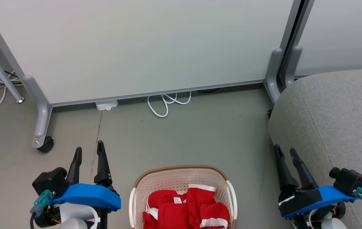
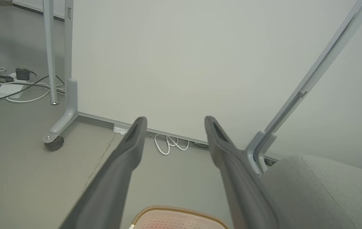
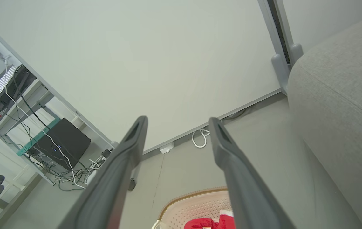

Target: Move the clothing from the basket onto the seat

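Left end effector (image 1: 89,146): fingers parted, nothing between them, over the grey floor (image 1: 200,133) left of the basket (image 1: 181,168).

Right end effector (image 1: 284,149): fingers likewise parted and empty, just beside the near edge of the seat (image 1: 336,121), right of the basket.

Clothing (image 1: 187,208): red with white trim, bundled inside the basket, small white label facing up. Neither end effector touches it.

Basket stands on the floor between the two arms, apart from the seat.

Beyond: pale partition panel (image 1: 136,47) on castor feet, with a white cable (image 1: 168,103) looped at its base.
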